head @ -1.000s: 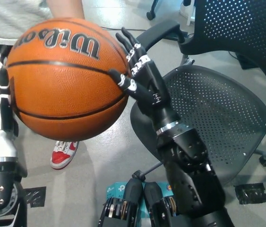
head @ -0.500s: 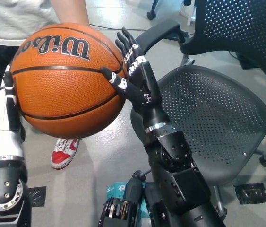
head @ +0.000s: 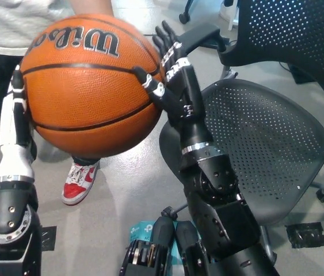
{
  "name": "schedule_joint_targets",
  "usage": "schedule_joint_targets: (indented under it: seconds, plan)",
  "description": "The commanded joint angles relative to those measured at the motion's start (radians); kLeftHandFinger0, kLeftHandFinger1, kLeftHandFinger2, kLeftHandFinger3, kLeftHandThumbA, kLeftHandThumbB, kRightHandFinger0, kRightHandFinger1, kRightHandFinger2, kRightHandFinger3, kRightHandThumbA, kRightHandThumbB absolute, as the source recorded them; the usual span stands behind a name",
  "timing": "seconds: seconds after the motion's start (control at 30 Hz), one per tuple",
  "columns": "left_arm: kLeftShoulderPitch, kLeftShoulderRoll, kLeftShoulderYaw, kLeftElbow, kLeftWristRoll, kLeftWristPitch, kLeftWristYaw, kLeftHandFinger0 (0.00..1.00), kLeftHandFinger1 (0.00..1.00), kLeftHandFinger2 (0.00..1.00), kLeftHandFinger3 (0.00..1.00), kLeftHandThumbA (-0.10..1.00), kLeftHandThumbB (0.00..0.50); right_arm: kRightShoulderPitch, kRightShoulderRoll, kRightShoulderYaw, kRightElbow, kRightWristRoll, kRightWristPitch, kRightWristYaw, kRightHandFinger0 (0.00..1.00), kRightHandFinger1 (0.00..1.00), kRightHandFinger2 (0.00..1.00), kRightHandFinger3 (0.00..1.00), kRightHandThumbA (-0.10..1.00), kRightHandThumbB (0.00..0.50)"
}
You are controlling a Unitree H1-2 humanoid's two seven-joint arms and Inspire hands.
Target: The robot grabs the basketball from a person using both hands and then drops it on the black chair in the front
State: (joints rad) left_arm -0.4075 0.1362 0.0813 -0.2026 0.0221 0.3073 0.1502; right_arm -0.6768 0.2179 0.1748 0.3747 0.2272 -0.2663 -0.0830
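Grey floor fills your view, with the black chair (head: 265, 155) standing off to the right, its perforated seat bare and its backrest rising at the upper right. You have the basketball (head: 90, 86) pinned between both hands at the upper left, clear of the chair and not yet over the seat. Your left hand (head: 16, 123) lies flat along the ball's left side, fingers straight and pressed to the leather. Your right hand (head: 170, 80) is spread against the ball's right side, fingers splayed and one curling over the front.

A person stands just behind the ball: a grey shirt (head: 18, 23) shows at the top left, a forearm (head: 90, 7) comes down to the ball's top edge, and a red and white shoe (head: 80, 183) sits on the floor beneath. You cannot tell whether the person's hand is on the ball, since the ball hides it.

So judge this as the handover step, with the squeeze set and the carry not begun. Next, you likely need to keep both palms pressing inward evenly, swing the ball rightward until it sits above the seat, then part the hands together so it falls onto the mesh rather than rolling off the front edge.
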Motion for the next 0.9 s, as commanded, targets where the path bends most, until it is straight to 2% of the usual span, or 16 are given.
schedule_joint_targets:
  seconds: [0.0, 0.13, 0.2, 0.3, 0.33, 0.37, 0.43, 0.47, 0.5, 0.53, 0.57, 0.63, 0.67, 0.83, 0.87]
  plan:
    - [-0.178, -0.060, -0.138, -0.111, 0.018, -0.007, -0.095, 1.00, 1.00, 1.00, 1.00, 1.00, 0.096, -0.143, 0.067, 0.104, -0.074, -0.126, 0.091, 0.074, 1.00, 1.00, 1.00, 1.00, 1.00, 0.222]
    - [-0.251, -0.063, -0.141, -0.118, 0.018, -0.005, -0.089, 1.00, 1.00, 1.00, 1.00, 1.00, 0.104, -0.190, 0.061, 0.085, -0.124, -0.104, 0.124, 0.050, 1.00, 1.00, 1.00, 1.00, 1.00, 0.265]
    - [-0.300, -0.061, -0.152, -0.126, 0.036, 0.037, -0.091, 1.00, 1.00, 1.00, 1.00, 1.00, 0.104, -0.224, 0.046, 0.073, -0.145, -0.088, 0.118, 0.057, 1.00, 1.00, 1.00, 1.00, 1.00, 0.236]
    - [-0.372, -0.074, -0.172, -0.127, 0.062, 0.094, -0.089, 1.00, 1.00, 1.00, 1.00, 1.00, 0.091, -0.249, 0.016, 0.056, -0.192, -0.102, 0.149, 0.032, 1.00, 1.00, 1.00, 1.00, 1.00, 0.237]
    - [-0.372, -0.075, -0.174, -0.127, 0.062, 0.096, -0.088, 1.00, 1.00, 1.00, 1.00, 1.00, 0.090, -0.248, 0.014, 0.057, -0.196, -0.102, 0.151, 0.031, 1.00, 1.00, 1.00, 1.00, 1.00, 0.238]
    - [-0.407, -0.089, -0.189, -0.082, 0.089, 0.083, -0.078, 1.00, 1.00, 1.00, 1.00, 1.00, 0.110, -0.254, -0.009, 0.038, -0.210, -0.078, 0.178, 0.029, 1.00, 1.00, 1.00, 1.00, 1.00, 0.217]
    - [-0.434, -0.100, -0.199, -0.041, 0.097, 0.068, -0.076, 1.00, 1.00, 1.00, 1.00, 1.00, 0.124, -0.255, -0.027, 0.023, -0.231, -0.051, 0.229, 0.026, 1.00, 1.00, 1.00, 1.00, 1.00, 0.242]
    - [-0.453, -0.121, -0.199, -0.013, 0.080, 0.073, -0.077, 1.00, 1.00, 1.00, 1.00, 1.00, 0.141, -0.254, -0.044, 0.007, -0.247, -0.031, 0.260, 0.021, 1.00, 1.00, 1.00, 1.00, 1.00, 0.281]
    - [-0.463, -0.129, -0.200, -0.001, 0.074, 0.086, -0.081, 1.00, 1.00, 1.00, 1.00, 1.00, 0.142, -0.255, -0.050, -0.003, -0.251, -0.023, 0.262, 0.017, 1.00, 1.00, 1.00, 1.00, 1.00, 0.283]
    - [-0.478, -0.123, -0.217, 0.027, 0.095, 0.062, -0.088, 1.00, 1.00, 1.00, 1.00, 1.00, 0.107, -0.257, -0.055, -0.019, -0.252, -0.005, 0.262, 0.013, 1.00, 1.00, 1.00, 1.00, 1.00, 0.274]
    - [-0.489, -0.114, -0.225, 0.042, 0.107, 0.051, -0.093, 1.00, 1.00, 1.00, 1.00, 1.00, 0.093, -0.263, -0.054, -0.027, -0.244, 0.000, 0.257, 0.010, 1.00, 1.00, 1.00, 1.00, 1.00, 0.261]
    - [-0.524, -0.129, -0.236, 0.113, 0.117, 0.033, -0.088, 1.00, 1.00, 1.00, 1.00, 1.00, 0.104, -0.267, -0.088, -0.041, -0.256, -0.011, 0.314, -0.005, 1.00, 1.00, 1.00, 1.00, 1.00, 0.300]
    - [-0.539, -0.140, -0.239, 0.151, 0.115, 0.010, -0.087, 1.00, 1.00, 1.00, 1.00, 1.00, 0.080, -0.267, -0.099, -0.055, -0.253, 0.003, 0.304, -0.004, 1.00, 1.00, 1.00, 1.00, 1.00, 0.279]
    - [-0.619, -0.167, -0.280, 0.324, 0.130, -0.005, -0.101, 1.00, 1.00, 1.00, 1.00, 1.00, 0.125, -0.260, -0.145, -0.124, -0.250, 0.038, 0.294, -0.032, 1.00, 1.00, 1.00, 1.00, 1.00, 0.203]
    - [-0.637, -0.175, -0.288, 0.359, 0.134, -0.006, -0.098, 1.00, 1.00, 1.00, 1.00, 1.00, 0.126, -0.259, -0.160, -0.134, -0.247, 0.052, 0.314, -0.025, 1.00, 1.00, 1.00, 1.00, 1.00, 0.216]
